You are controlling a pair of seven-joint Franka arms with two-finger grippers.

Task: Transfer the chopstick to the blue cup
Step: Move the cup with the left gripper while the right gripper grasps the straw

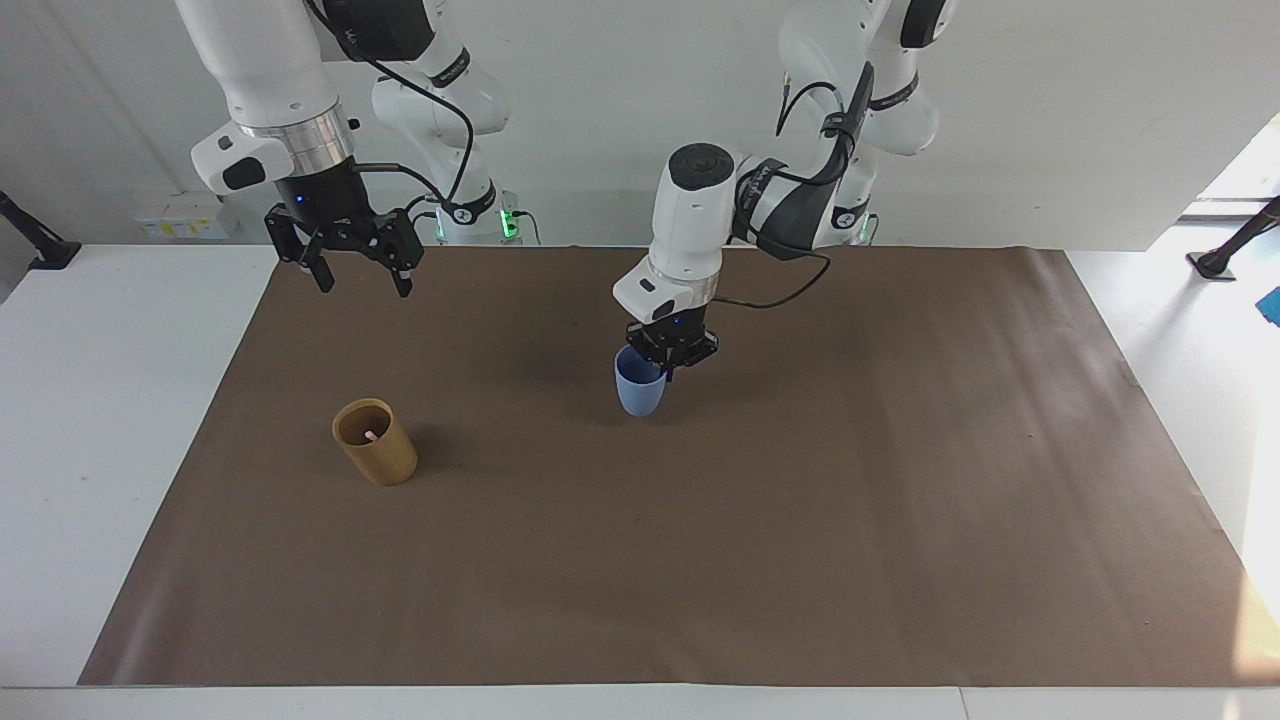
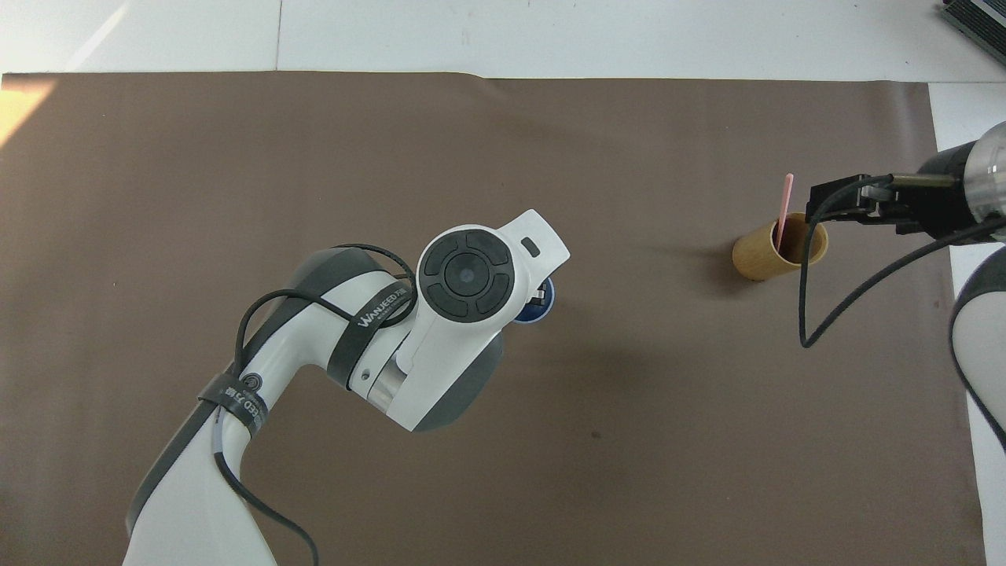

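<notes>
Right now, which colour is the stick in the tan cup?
Pale pink chopstick, clearest in the overhead view.
</notes>
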